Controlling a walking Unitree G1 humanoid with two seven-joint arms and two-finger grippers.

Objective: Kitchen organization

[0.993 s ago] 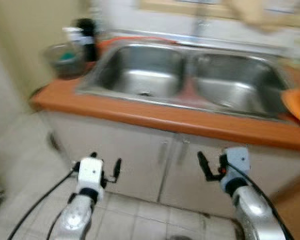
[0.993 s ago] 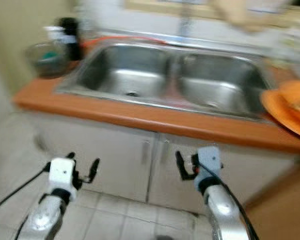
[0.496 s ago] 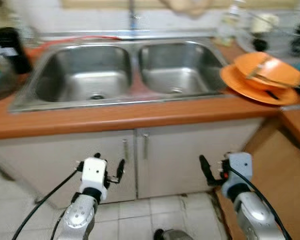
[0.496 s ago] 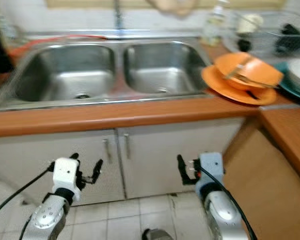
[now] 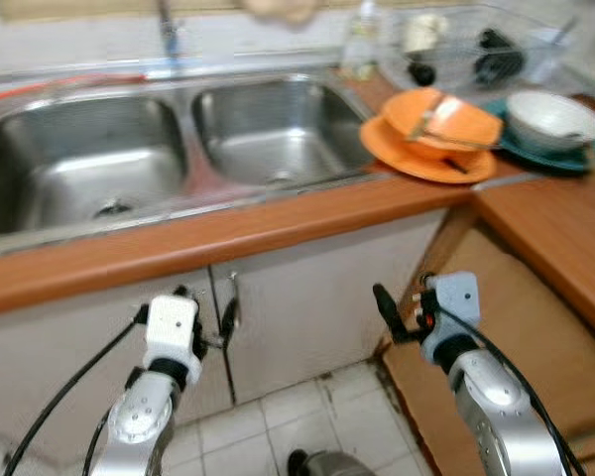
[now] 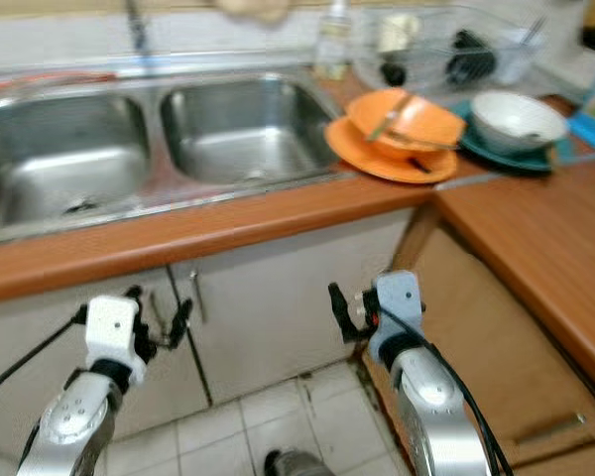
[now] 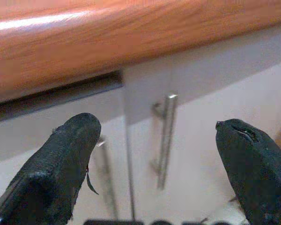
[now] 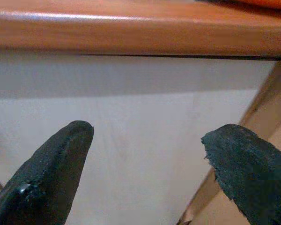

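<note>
A steel double sink (image 5: 129, 149) is set in an orange-brown counter (image 5: 278, 223). To its right lies a stack of orange plates (image 5: 431, 134) with cutlery on top. Beyond them a white bowl (image 5: 550, 117) rests on a teal plate. My left gripper (image 5: 185, 315) hangs open below the counter edge, facing the cabinet door handles (image 7: 165, 136). My right gripper (image 5: 405, 300) is open too, low in front of the pale cabinet door (image 8: 131, 131). Both hold nothing.
A wire dish rack (image 5: 476, 55) with cups stands at the back right, with a clear bottle (image 5: 360, 40) beside it. The counter turns a corner on the right (image 5: 555, 228). Tiled floor (image 5: 278, 426) lies below.
The whole view has swung right: the sink slid to the left of the picture, and the orange plates, white bowl and corner counter came closer. Both grippers stay low and open.
</note>
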